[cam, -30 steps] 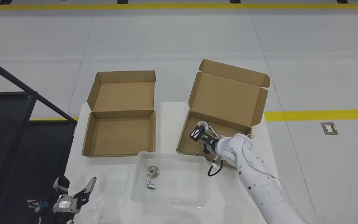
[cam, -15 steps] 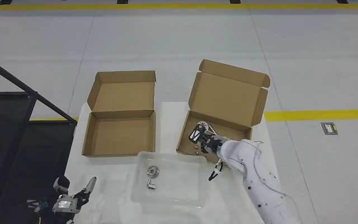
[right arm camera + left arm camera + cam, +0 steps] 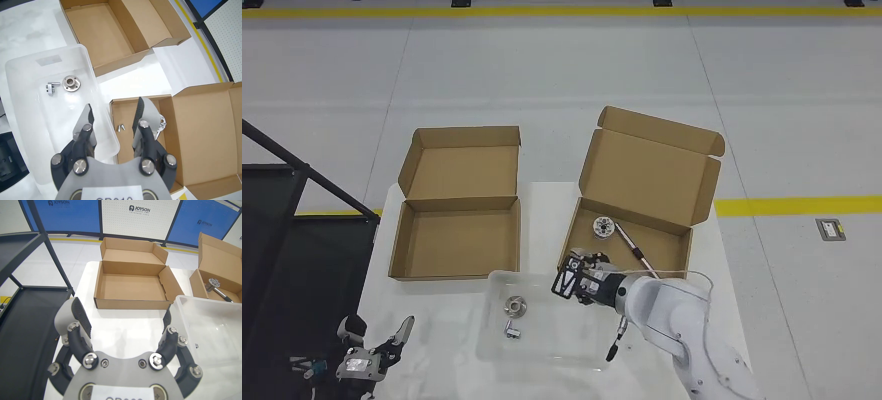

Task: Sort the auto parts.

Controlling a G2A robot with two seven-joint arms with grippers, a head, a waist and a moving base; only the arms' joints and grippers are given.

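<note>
Plastic bin (image 3: pixel 562 340): sat at the near edge of the white table (image 3: pixel 542 215), with a round metal ring (image 3: pixel 514 305) and a small metal block (image 3: pixel 510 329) inside.
Right cardboard box (image 3: pixel 647 180): held a rod with a round head (image 3: pixel 634 247) and two little screws (image 3: pixel 121 127).
Left cardboard box (image 3: pixel 455 240): sat by the table's left edge.
Right gripper (image 3: pixel 115 106): was wide open, above where the bin and right box met.
Left gripper (image 3: pixel 121 308): was wide open, over the near left corner.

White table (image 3: pixel 545 220): left cardboard box (image 3: pixel 454 243), right cardboard box (image 3: pixel 647 180), both open; clear bin (image 3: pixel 552 340) near both.
</note>
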